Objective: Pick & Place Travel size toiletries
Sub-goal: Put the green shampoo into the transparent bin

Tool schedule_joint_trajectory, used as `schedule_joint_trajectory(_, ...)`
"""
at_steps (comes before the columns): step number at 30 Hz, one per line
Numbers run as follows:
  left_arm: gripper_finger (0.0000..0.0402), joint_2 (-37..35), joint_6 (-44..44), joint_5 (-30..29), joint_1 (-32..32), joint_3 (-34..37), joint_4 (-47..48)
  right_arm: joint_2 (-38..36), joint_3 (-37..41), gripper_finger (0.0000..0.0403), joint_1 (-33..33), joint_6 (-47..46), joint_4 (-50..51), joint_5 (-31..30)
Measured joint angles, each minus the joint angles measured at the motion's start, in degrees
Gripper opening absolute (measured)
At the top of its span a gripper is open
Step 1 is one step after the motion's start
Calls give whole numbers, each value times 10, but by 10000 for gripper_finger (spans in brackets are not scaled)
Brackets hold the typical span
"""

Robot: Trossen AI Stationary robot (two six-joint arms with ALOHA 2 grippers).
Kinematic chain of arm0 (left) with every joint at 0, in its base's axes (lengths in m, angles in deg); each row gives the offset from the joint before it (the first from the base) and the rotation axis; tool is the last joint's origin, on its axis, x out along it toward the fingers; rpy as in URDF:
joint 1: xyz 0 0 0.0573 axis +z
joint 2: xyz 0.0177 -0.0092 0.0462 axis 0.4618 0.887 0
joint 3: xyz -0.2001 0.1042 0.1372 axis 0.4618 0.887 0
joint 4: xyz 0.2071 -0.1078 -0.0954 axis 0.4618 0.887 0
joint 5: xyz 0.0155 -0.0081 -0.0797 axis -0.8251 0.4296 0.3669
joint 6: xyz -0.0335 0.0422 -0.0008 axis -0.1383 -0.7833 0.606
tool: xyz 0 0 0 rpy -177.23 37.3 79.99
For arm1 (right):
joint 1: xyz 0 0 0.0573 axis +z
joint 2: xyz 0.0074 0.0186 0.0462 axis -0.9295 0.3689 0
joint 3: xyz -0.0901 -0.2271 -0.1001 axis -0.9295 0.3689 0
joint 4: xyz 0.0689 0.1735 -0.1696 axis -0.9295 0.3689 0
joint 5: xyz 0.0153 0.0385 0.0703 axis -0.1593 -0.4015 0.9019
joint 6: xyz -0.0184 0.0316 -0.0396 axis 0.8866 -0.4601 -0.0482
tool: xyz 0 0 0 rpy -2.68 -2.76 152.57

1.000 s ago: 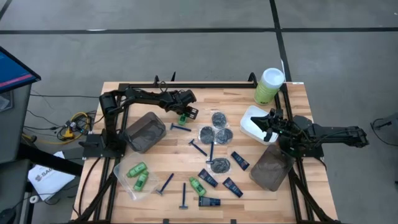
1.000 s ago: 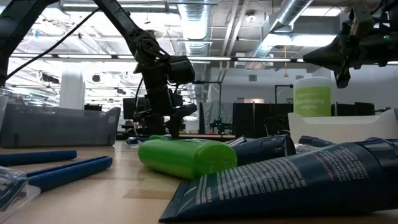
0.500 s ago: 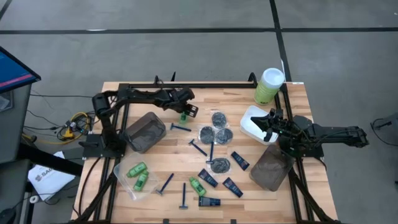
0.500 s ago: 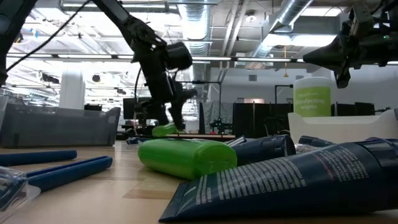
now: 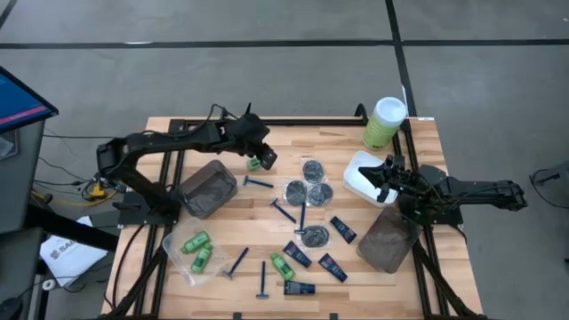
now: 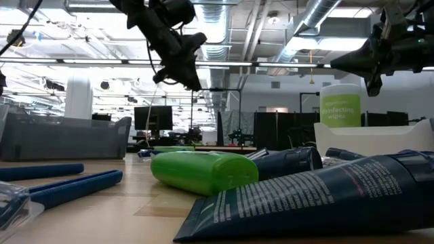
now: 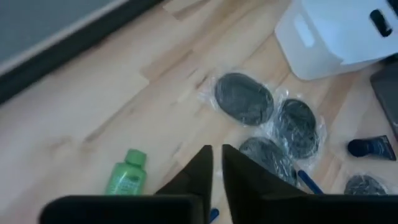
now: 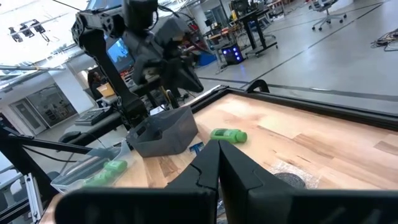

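Observation:
A green mini bottle (image 7: 127,172) lies on its side on the wood near the table's far edge (image 5: 253,164). My left gripper (image 7: 216,163) hangs above and just to the right of it (image 5: 266,158), shut and empty. More toiletries are spread over the middle: dark round tins (image 5: 313,169), blue razors (image 5: 259,182), dark-blue tubes (image 5: 343,228) and a green bottle (image 5: 282,265). Two green bottles lie in a clear tub (image 5: 197,249). At the right, my right gripper (image 8: 217,157) stays shut and level over the white tub (image 5: 363,173).
A smoky tub (image 5: 206,188) stands left of centre and another (image 5: 387,240) at the right front. A tall pale-green canister (image 5: 385,123) stands at the far right corner. A black frame (image 5: 293,120) rims the table.
My left gripper has risen well clear of the table, drawn a little toward the far edge and shut on nothing. The green bottle that lay between its open fingers came up briefly, then dropped back. It now lies slightly further left.

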Motion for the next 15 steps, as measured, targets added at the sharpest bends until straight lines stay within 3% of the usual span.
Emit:
schedule_joint_trajectory(4,6,5,-43,-15,1,0,1,0,0,0,0,0,4,0)
schedule_joint_trajectory(7,26,25,-70,-4,4,0,0,0,0,0,0,0,7,0)
schedule_joint_trajectory(15,169,106,-140,20,8,0,-7,0,0,0,0,0,9,0)
